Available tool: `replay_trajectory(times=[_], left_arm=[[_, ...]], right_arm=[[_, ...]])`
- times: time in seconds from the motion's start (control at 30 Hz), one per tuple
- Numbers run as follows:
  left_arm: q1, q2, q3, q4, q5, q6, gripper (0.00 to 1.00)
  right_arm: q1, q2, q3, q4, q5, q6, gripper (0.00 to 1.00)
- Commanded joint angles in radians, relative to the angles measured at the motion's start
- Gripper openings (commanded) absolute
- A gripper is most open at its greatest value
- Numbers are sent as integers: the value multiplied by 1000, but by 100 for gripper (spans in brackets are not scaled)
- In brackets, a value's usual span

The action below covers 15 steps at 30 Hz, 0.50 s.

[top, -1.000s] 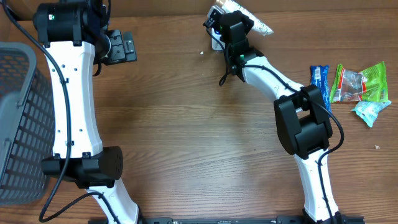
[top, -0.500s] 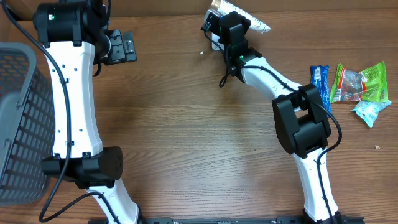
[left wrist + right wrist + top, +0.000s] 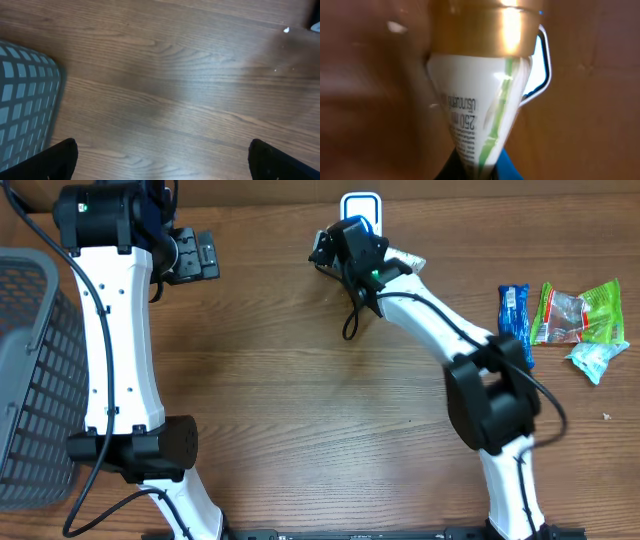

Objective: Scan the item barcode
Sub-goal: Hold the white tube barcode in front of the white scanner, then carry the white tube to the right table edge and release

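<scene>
My right gripper (image 3: 485, 169) is shut on the flat tail of the item, a white tube (image 3: 480, 95) with green stripes, small print and a gold cap. From overhead, the right gripper (image 3: 378, 252) hovers just below a white, blue-rimmed scanner (image 3: 360, 204) at the table's far edge. A short piece of the tube (image 3: 404, 259) sticks out to its right. The scanner (image 3: 543, 67) shows behind the cap in the right wrist view. No barcode is visible. My left gripper (image 3: 165, 165) is open over bare wood, far left (image 3: 196, 255).
A grey mesh basket (image 3: 30, 380) stands at the left edge, its corner (image 3: 25, 100) close to the left gripper. A blue snack bar (image 3: 513, 315) and green packets (image 3: 582, 315) lie at the right edge.
The right gripper has swung left and toward the near side with the tube, uncovering the scanner that it hid before. The left arm has not moved.
</scene>
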Motion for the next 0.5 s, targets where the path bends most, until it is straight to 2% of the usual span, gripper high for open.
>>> replay_trajectory(times=[0.0,0.07,0.1,0.17,0.27,0.47], left_arm=[[-4,-5,19,3,5,11,100],[-4,-5,19,2,5,11,100],[-4,-5,19,3,5,12,100],[-4,-5,19,3,5,12,100],[-4,-5,19,2,5,11,100],[-4,-5,19,2,5,12,100]], right_arm=[[-19,-267,35,-186,-62,432,4],[-45,-322,35,-327,-63,678,4],[-90,-346,35,-478,-54,866,4],[-151,-344,27,-600,-25,1003,4],[-271,-341,-45,-638,3,1061,4],[-513,-341,-256,-556,24,1058,4]])
